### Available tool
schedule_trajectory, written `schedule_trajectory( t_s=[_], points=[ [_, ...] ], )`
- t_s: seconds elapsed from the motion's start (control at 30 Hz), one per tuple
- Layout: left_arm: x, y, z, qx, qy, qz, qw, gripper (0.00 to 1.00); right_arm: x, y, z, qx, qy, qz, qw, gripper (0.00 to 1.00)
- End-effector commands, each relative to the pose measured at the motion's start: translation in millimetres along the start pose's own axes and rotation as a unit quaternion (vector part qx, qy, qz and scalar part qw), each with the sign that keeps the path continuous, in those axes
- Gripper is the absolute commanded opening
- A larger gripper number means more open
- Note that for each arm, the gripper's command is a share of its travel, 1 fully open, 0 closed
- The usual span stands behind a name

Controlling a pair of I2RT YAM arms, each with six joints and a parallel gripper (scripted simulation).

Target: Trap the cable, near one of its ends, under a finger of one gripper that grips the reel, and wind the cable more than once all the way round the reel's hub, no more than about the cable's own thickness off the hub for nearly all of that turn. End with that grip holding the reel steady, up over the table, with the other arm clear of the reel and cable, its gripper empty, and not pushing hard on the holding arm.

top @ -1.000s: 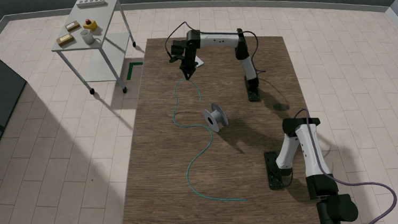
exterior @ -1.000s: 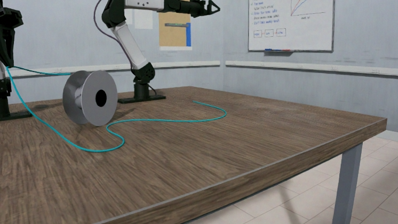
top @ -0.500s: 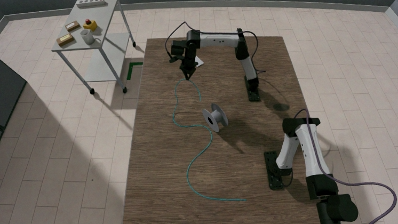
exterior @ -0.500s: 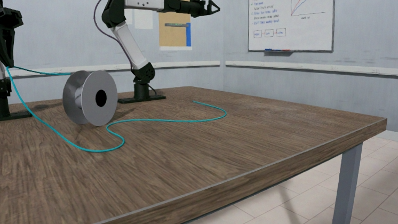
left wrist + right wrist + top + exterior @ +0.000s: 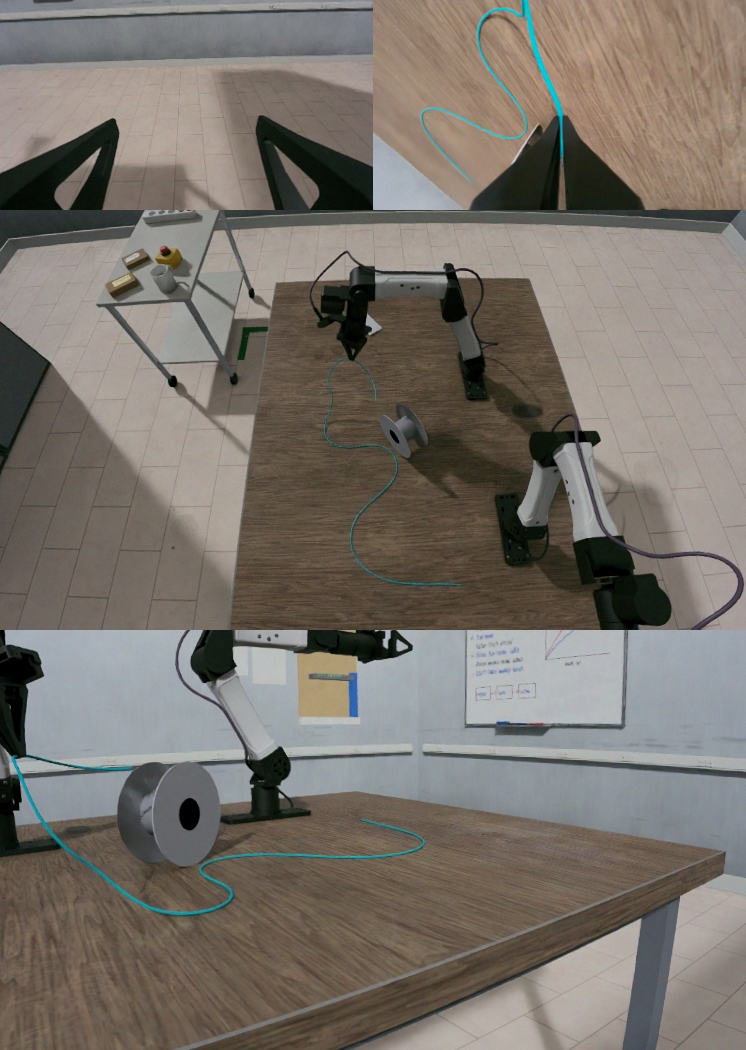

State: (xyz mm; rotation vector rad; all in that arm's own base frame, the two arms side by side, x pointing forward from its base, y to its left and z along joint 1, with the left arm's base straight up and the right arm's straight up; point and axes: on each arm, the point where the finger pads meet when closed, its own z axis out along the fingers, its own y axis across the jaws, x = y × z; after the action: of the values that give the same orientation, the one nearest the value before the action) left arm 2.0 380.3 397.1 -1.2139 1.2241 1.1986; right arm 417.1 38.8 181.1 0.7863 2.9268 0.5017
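Observation:
The grey reel [image 5: 408,429] [image 5: 166,812] stands on its flange rims mid-table, its axle sideways; no cable is round its hub. A bit of it shows in the right wrist view [image 5: 526,147]. My right gripper [image 5: 351,358] [image 5: 16,755] [image 5: 561,123] is shut on the teal cable [image 5: 361,514] [image 5: 183,913] [image 5: 543,70], raised over the table near one cable end. The short end sticks out towards the reel; the long part descends and snakes along the table past the reel. My left gripper [image 5: 403,645] [image 5: 186,124] is open and empty, far from both.
The wooden table [image 5: 292,502] [image 5: 417,916] carries both arm bases [image 5: 514,543] [image 5: 476,390]. A white card [image 5: 373,325] lies near the right arm's wrist. A side cart [image 5: 140,283] with a mug [image 5: 162,277] and small boxes stands beyond the table's edge.

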Motion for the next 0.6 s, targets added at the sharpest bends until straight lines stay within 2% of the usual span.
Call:
schedule_trajectory(
  t_s=[0.0, 0.57],
  points=[
    [0.9, 2.4, -0.4, -0.006, -0.003, -0.003, 1.000, 1.00, 1.2, 0.2, -13.6, -0.012, -0.010, -0.003, 1.000, 0.00],
    [0.9, 2.4, -0.4, -0.006, -0.003, -0.003, 1.000, 1.00, 2.2, 7.9, -12.5, -0.014, -0.011, -0.005, 1.000, 0.00]
  ],
)
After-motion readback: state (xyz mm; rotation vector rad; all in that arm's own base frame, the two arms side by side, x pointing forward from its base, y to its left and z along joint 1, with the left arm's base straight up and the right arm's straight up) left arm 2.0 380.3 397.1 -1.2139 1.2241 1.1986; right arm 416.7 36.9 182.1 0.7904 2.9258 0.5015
